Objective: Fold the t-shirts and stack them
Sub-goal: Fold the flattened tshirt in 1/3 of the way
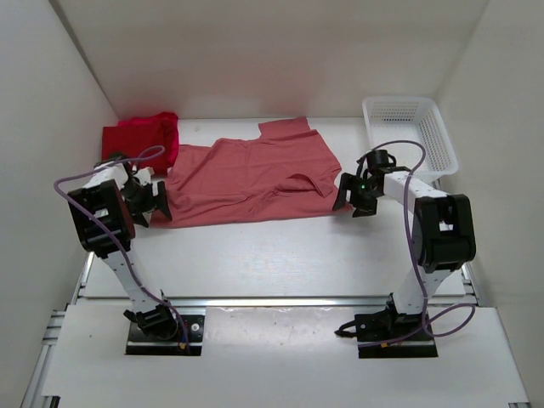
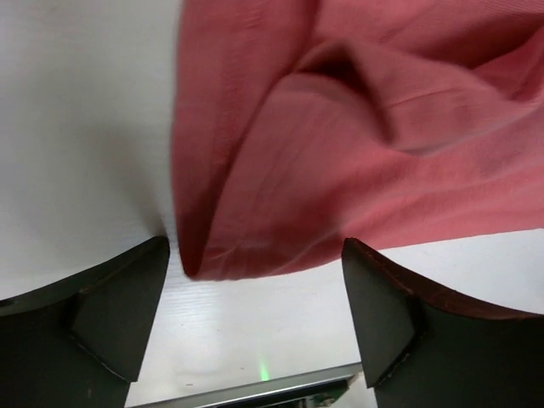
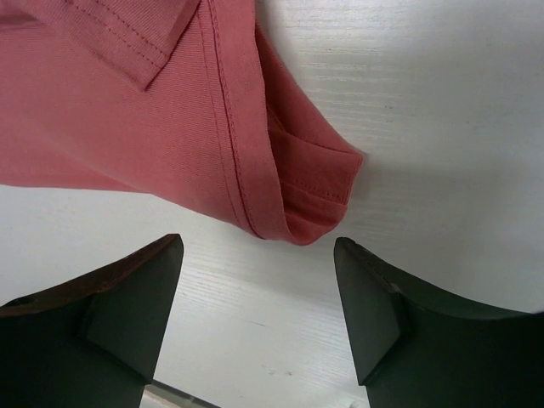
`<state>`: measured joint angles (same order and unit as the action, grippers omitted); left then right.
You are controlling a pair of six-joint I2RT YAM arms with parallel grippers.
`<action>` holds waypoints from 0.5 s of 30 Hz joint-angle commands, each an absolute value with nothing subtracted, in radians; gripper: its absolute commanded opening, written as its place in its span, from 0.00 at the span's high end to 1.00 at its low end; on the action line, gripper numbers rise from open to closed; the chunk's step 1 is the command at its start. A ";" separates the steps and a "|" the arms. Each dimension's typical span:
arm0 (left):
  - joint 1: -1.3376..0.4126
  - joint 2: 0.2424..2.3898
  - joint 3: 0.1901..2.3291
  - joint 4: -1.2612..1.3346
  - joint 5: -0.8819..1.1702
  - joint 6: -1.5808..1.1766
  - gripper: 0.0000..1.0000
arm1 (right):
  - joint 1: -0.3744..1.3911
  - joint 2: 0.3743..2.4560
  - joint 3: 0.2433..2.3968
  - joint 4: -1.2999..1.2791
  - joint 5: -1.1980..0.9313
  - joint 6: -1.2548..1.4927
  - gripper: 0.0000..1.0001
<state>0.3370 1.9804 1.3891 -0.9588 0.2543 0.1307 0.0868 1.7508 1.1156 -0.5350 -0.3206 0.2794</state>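
Where the left gripper (image 1: 158, 204) stands: low at the left end of the salmon t-shirt; jaws spread wide, gripping nothing. In the wrist view a hem corner lies in the gap, just beside the finger (image 2: 119, 306) at the left of that view and clear of the other.
Right gripper (image 1: 344, 200): low at the same shirt's right end; jaws well apart, holding nothing. A doubled-over hem corner lies just ahead of the gap, touching neither finger.
Salmon t-shirt (image 1: 246, 178): spread left to right across the middle of the table (image 1: 272, 255), rumpled, with a raised fold in its right half.
Other t-shirts: bright red t-shirt (image 1: 153, 127) and dark crimson t-shirt (image 1: 119, 143) bunched together in the back left corner, just behind the left gripper.
Basket (image 1: 433, 136): white mesh, back right corner, behind the right arm; that arm's purple cable (image 1: 399, 146) loops in front of it.
Edges: white walls on the left, back and right; the left arm sits close to the left wall.
Open room: bare tabletop between the shirt's near edge and the arm bases.
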 commanded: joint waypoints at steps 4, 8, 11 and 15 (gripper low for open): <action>0.262 1.971 1.349 -0.876 0.241 0.155 0.34 | 0.051 1.802 1.153 -0.449 -0.345 0.327 0.33; 0.288 1.986 1.353 -0.870 0.274 0.144 0.79 | 0.074 1.845 1.187 -0.453 -0.351 0.318 0.43; 0.308 1.994 1.358 -0.879 0.271 0.146 0.92 | 0.066 1.851 1.169 -0.433 -0.403 0.347 0.88; 0.321 1.968 1.350 -0.902 0.282 0.184 1.00 | 0.035 1.812 1.097 -0.402 -0.457 0.376 1.00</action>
<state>0.3042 1.9865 1.3632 -0.9054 0.2771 0.1455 0.0601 1.8484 1.1366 -0.4458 -0.4030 0.3466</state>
